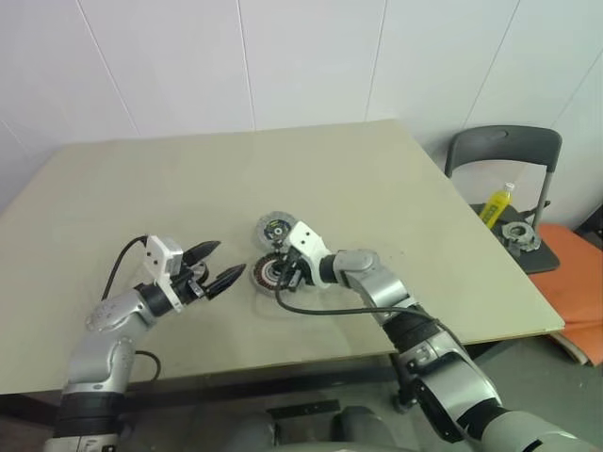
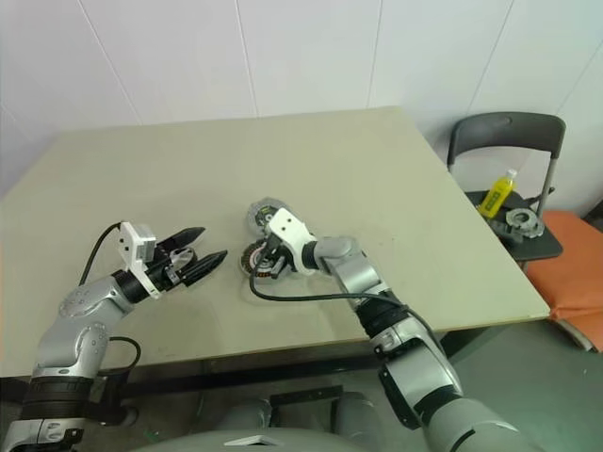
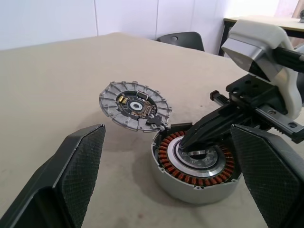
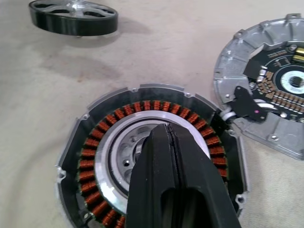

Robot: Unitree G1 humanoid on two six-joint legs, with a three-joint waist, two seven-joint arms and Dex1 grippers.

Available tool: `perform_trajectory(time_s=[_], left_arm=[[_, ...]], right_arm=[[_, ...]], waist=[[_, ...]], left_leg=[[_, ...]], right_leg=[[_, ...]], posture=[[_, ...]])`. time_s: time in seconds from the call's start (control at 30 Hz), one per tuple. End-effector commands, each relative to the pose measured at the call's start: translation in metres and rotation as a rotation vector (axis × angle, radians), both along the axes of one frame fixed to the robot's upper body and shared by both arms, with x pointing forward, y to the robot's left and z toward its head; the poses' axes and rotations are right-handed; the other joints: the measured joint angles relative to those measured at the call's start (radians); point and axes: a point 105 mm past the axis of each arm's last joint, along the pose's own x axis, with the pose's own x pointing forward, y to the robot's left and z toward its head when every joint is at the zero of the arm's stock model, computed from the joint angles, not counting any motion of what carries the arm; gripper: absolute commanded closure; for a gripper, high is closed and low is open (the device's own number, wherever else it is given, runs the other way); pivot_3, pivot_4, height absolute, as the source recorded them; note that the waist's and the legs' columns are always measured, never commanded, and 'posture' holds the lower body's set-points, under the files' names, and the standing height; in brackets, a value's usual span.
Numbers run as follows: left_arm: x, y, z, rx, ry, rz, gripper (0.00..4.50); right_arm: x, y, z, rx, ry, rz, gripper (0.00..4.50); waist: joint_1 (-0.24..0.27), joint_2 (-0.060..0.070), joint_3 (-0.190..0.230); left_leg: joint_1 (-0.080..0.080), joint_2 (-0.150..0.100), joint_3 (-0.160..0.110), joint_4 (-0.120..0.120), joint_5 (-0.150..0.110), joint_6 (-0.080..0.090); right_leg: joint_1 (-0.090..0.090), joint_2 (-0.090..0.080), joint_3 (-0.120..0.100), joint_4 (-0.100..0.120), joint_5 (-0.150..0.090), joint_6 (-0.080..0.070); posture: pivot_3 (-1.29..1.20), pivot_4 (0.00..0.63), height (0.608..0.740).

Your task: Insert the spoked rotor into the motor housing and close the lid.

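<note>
The motor housing [image 4: 142,156], a short round metal cylinder with copper windings, stands near the table's middle. My right gripper [image 4: 167,130] is shut, its tips resting over the housing's silvery centre hub, with nothing seen held between them. Against the housing's far side lies the lid [image 3: 135,104], a flat grey ribbed disc with a dark centre. The spoked rotor [image 4: 73,16], a dark ring with silvery spokes, lies on the table apart from the housing. My left gripper [image 1: 231,258] hovers open just left of the housing, its fingers [image 3: 78,166] spread and pointing at it.
A beige table [image 1: 188,179] with its right edge near a grey chair [image 1: 504,151]. On the chair seat are a yellow bottle [image 1: 497,202] and a round metal part [image 1: 520,235]. An orange seat [image 1: 575,273] sits further right. A black cable [image 1: 311,306] trails from my right wrist.
</note>
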Motion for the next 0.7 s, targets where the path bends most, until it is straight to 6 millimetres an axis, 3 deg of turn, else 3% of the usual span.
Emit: perform_trajectory(time_s=[0.03,0.27,0.43,0.7], left_arm=[[0.003,-0.001,0.01,0.004,-0.05,-0.001,0.0],[0.002,-0.001,0.006,0.014,-0.041,0.002,0.0],[0.002,-0.001,0.004,0.015,-0.037,0.003,0.0],[0.004,-0.003,0.003,0.012,-0.037,0.001,0.0]], right_arm=[[-0.012,0.002,-0.013,-0.031,0.057,0.039,4.49],[-0.03,0.01,-0.013,0.035,0.18,0.084,4.49],[-0.018,0.014,-0.002,0.131,0.163,-0.014,4.49],[-0.008,0.023,0.002,0.124,0.041,-0.065,4.49]], waist=[[0.0,0.0,0.0],[-0.005,0.0,-0.002],[-0.002,0.0,-0.002],[0.002,0.0,-0.002]], left_leg=[[0.0,0.0,0.0,0.0,0.0,0.0],[0.001,0.001,0.0,-0.001,0.0,0.0],[0.002,0.002,0.0,-0.001,0.0,0.0],[0.002,0.002,0.0,0.001,0.0,0.0]], right_leg=[[0.0,0.0,0.0,0.0,0.0,0.0],[0.001,0.0,0.0,0.0,0.0,0.001],[0.001,0.003,0.0,0.001,-0.002,0.001],[0.001,0.002,0.0,0.001,-0.001,0.0]], posture=[[0.0,0.0,0.74],[0.0,0.0,0.74],[0.0,0.0,0.74],[0.0,0.0,0.74]])
